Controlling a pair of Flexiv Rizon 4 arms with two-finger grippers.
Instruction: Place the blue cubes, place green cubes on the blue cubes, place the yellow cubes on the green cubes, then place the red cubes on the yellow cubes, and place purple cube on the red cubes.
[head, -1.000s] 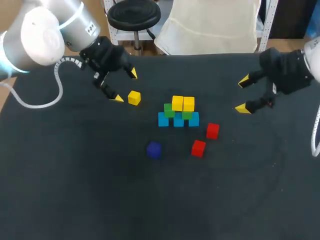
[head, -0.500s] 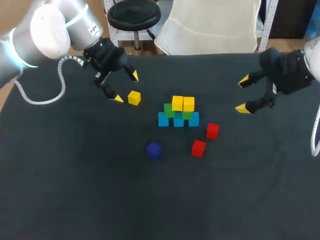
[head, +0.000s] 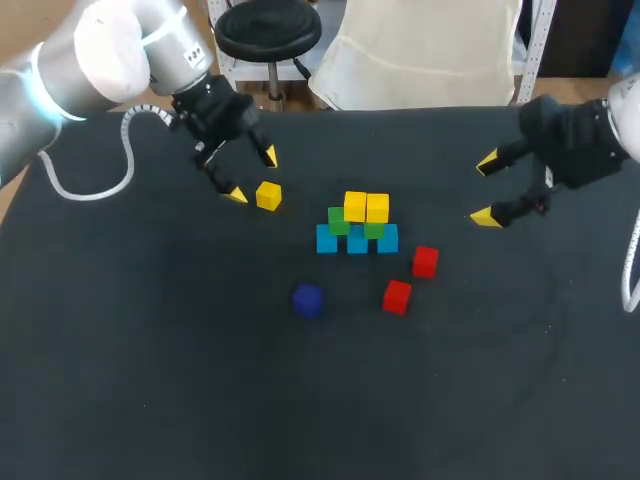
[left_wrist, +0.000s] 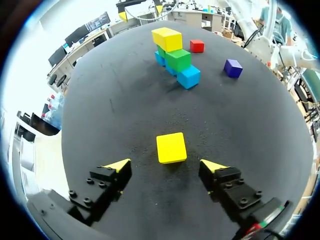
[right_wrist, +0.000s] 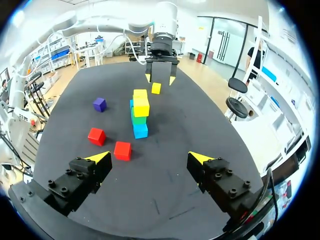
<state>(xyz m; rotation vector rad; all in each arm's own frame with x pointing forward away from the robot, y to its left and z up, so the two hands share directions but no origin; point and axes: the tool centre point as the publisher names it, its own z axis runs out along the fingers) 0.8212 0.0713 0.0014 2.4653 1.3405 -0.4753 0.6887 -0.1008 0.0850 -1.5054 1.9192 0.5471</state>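
Note:
A loose yellow cube (head: 268, 195) (left_wrist: 171, 147) lies on the black table left of the stack. My left gripper (head: 253, 175) (left_wrist: 165, 165) hovers over it, open, with the cube just ahead of its fingertips and touching neither. The stack (head: 357, 225) (left_wrist: 175, 55) (right_wrist: 140, 112) has three blue cubes at the bottom, green cubes on them and two yellow cubes on top. Two red cubes (head: 425, 261) (head: 397, 296) and a purple cube (head: 308, 300) lie in front of the stack. My right gripper (head: 487, 190) (right_wrist: 148, 157) hangs open at the right, holding nothing.
The table (head: 150, 380) is a dark mat. In the right wrist view the red cubes (right_wrist: 122, 150) (right_wrist: 96, 135) lie just ahead of the fingers, the purple cube (right_wrist: 99, 104) farther off, and my left gripper (right_wrist: 160, 75) stands beyond the stack.
My left arm has swung a little to the right, bringing its gripper closer over the loose yellow cube, with its fingers slightly nearer each other. The right arm and the cubes have not moved.

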